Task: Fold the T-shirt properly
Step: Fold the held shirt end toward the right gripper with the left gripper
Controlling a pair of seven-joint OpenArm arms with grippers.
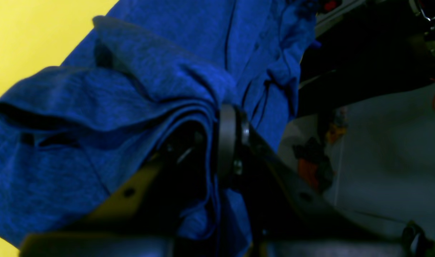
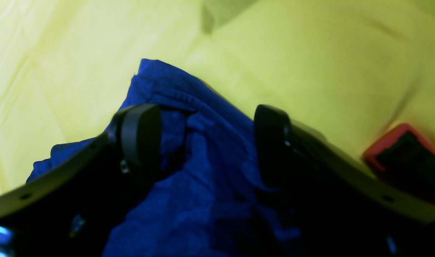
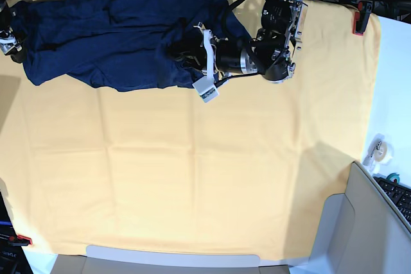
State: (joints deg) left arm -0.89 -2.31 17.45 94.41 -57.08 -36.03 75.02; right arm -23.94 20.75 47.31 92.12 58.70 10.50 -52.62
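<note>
My left fingers [image 1: 224, 142] pinch a bunched fold of the T-shirt [image 3: 109, 36]; my right fingers [image 2: 203, 142] are spread, fabric between them, not clamped. Shirt lies rumpled between both on the yellow cloth [image 3: 192, 178]. Judgement: clamp right, then lift evenly. A grey bin is partly seen at the near edge.

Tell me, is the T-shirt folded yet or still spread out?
Not folded: the T-shirt lies spread and rumpled along the far edge of the yellow cloth, and the left gripper pinches a bunched part of it.
</note>
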